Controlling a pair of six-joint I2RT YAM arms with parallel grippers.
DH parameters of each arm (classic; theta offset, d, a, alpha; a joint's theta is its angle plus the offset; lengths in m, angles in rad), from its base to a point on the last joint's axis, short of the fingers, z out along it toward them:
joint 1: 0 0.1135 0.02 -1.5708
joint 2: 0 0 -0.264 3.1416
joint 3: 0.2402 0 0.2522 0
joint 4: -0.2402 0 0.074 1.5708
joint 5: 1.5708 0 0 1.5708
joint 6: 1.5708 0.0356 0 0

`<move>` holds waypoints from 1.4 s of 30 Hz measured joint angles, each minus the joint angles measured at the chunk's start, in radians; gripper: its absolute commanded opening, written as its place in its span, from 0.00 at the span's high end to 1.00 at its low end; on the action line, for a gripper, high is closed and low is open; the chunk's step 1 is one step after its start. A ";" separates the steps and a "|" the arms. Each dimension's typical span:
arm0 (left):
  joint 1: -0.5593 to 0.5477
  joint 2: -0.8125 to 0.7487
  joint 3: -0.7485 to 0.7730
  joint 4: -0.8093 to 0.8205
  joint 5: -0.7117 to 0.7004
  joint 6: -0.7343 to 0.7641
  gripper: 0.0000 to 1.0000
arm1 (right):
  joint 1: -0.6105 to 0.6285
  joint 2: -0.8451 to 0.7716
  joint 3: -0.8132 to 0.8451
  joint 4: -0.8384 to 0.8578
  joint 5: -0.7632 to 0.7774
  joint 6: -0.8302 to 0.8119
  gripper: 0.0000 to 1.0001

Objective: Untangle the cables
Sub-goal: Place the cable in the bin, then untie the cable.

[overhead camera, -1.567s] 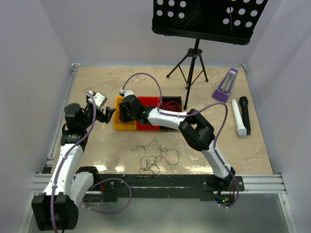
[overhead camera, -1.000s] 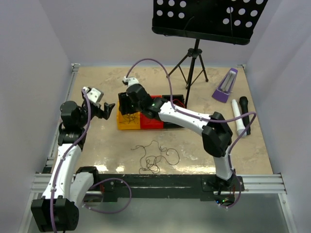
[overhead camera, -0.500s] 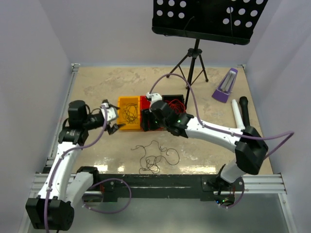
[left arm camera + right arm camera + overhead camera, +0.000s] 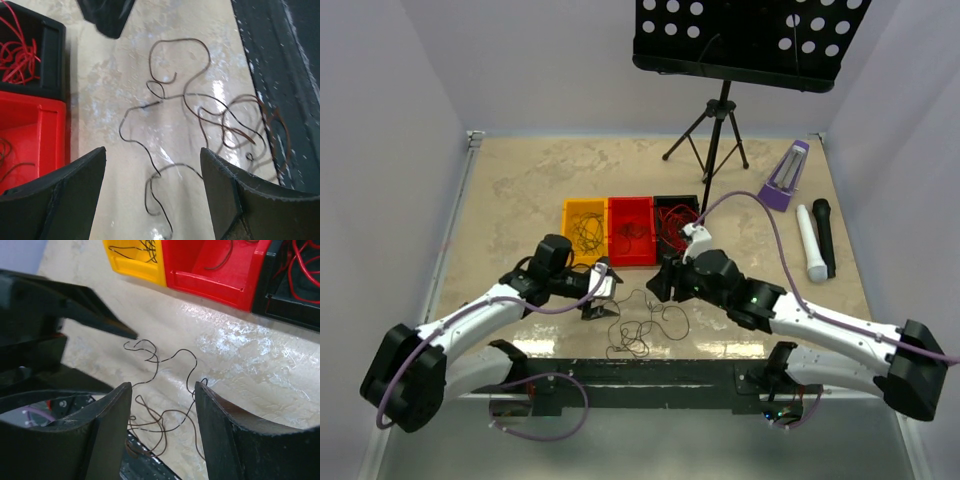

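Tabletop (image 4: 520,190) carries thin, dark, looping cables (image 4: 632,330); left pincer (image 4: 152,152) and right pincer (image 4: 163,387) gape empty.

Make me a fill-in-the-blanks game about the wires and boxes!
The bin holding the red cables is ___.
The middle bin is ___.
The dark tangle lies on the ___.
The left gripper and right gripper both have ___ jaws.
Missing words: black, red, table, open.
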 measured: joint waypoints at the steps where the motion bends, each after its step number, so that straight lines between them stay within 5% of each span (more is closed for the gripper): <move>1: -0.015 0.026 -0.008 0.061 -0.018 -0.032 0.20 | 0.000 -0.039 -0.024 0.008 0.002 0.008 0.43; 11: -0.086 0.154 -0.014 0.331 -0.183 -0.286 0.27 | 0.005 -0.206 -0.087 0.052 0.033 0.055 0.45; 36: -0.207 0.411 0.186 0.143 -0.424 -0.366 0.42 | 0.011 -0.373 0.036 -0.163 0.188 0.074 0.45; 39: -0.217 0.446 0.232 0.078 -0.480 -0.362 0.54 | 0.011 -0.382 0.049 -0.184 0.188 0.074 0.45; 42: -0.226 0.461 0.244 0.045 -0.499 -0.353 0.90 | 0.011 -0.390 0.053 -0.201 0.189 0.074 0.45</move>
